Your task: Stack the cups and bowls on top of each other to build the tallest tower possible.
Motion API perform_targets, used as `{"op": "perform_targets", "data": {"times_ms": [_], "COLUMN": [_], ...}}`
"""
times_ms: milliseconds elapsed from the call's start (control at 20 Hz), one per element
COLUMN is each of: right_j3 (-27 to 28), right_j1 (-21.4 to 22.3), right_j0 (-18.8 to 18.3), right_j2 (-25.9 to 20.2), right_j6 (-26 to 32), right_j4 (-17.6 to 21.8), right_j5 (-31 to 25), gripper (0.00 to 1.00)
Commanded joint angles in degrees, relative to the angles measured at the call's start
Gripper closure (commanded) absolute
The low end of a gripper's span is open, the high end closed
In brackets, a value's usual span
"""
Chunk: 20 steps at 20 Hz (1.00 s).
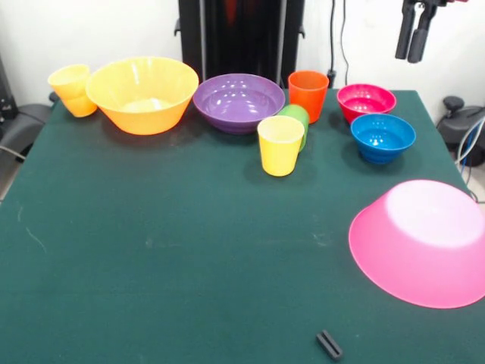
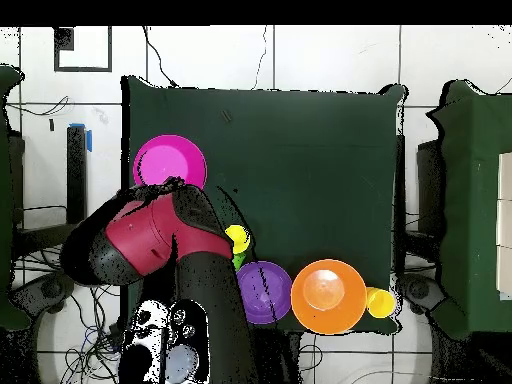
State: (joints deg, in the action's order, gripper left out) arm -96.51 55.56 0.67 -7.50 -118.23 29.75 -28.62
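Observation:
My gripper [image 1: 410, 58] hangs high at the top right, above the small crimson bowl [image 1: 366, 101]; its jaws look shut and hold nothing. The blue bowl [image 1: 383, 136] stands in front of the crimson one. The large hot pink bowl [image 1: 424, 239] lies upside down at the right edge and also shows in the overhead view [image 2: 170, 160]. The large orange bowl [image 1: 142, 92] and the purple bowl [image 1: 238, 101] stand upright at the back. One yellow cup [image 1: 72, 89] tilts beside the orange bowl. Another yellow cup [image 1: 280, 144] stands in front of the green cup [image 1: 297, 115]. The orange cup [image 1: 308, 95] stands behind them. No red cup shows.
A small black piece [image 1: 329, 345] lies near the front edge of the green table [image 1: 167, 250]. The robot's pedestal [image 1: 239, 34] stands behind the purple bowl. In the overhead view the red arm [image 2: 150, 240] covers the table's near corner by the pink bowl.

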Motion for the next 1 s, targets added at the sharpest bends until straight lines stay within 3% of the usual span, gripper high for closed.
{"op": "perform_targets", "data": {"times_ms": [50,1000], "right_j3": [-2.1,2.0], "right_j1": [-5.4,-13.4], "right_j0": [1.7,11.5], "right_j2": [1.4,9.6], "right_j6": [-12.0,-20.1], "right_j4": [-2.5,-11.2], "right_j5": [2.8,6.3], "gripper": [1.00,1.00]}}
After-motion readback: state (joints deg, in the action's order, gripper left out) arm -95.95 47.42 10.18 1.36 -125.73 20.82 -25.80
